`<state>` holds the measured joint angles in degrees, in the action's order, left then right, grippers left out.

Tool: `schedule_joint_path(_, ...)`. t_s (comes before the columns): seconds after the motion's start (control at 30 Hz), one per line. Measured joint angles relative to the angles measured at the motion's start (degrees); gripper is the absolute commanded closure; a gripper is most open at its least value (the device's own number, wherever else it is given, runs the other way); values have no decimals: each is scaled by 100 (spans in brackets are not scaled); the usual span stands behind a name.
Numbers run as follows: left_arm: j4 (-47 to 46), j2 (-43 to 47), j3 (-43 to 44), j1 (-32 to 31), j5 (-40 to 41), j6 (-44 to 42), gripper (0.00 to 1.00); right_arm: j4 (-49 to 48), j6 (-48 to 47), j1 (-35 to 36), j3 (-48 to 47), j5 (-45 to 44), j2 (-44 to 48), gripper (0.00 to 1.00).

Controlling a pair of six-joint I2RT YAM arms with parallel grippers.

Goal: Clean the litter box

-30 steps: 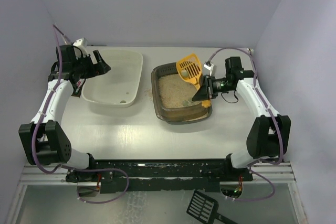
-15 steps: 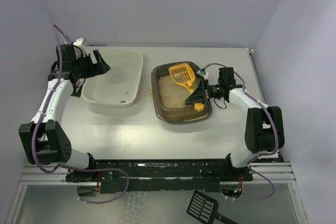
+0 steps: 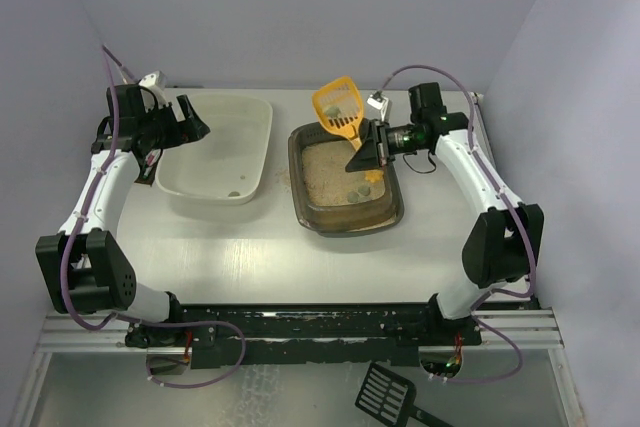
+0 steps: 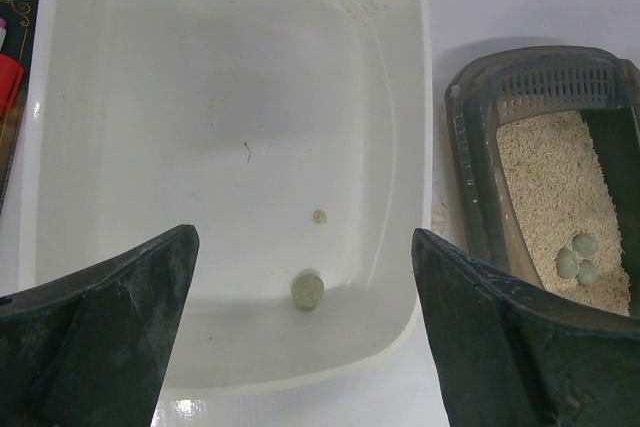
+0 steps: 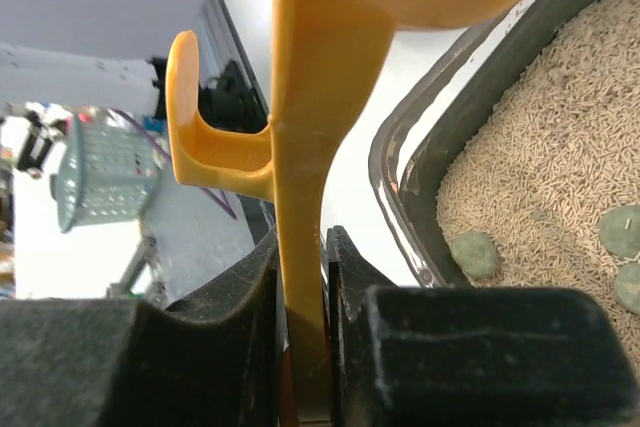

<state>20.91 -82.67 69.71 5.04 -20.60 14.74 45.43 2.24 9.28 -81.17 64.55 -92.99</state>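
The dark brown litter box holds beige litter and a few grey-green lumps. My right gripper is shut on the handle of a yellow scoop. It holds the scoop tilted up over the box's back edge, with lumps in the scoop's head. The right wrist view shows the handle clamped between the fingers, with the box rim and lumps below. My left gripper is open and empty over the white tub. One lump lies in the tub.
A black scoop lies below the table's near edge. The litter box shows at the right of the left wrist view. A red and black object lies left of the tub. Walls close in at the back and both sides.
My right gripper has lifted the yellow scoop out of the litter, back and up over the box's rear edge, with lumps in it. The left arm has not moved.
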Motion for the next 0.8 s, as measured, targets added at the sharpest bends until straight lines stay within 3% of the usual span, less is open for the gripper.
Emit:
schedule_joint_path(0.17,17,0,2,2,98,-92,1,824,-546,577,-507,-660,-227,100)
schedule_joint_path(0.3,262,-20,201,22,251,-293,1,1355,-728,997,-1486,-855,-1062,100)
schedule_joint_path(0.53,476,-129,828,275,284,-404,1,1764,-828,1322,-3709,-332,-2796,100)
schedule_joint_path(0.8,553,-138,866,570,286,-404,1,1963,-831,1904,-4841,-96,-4345,100)
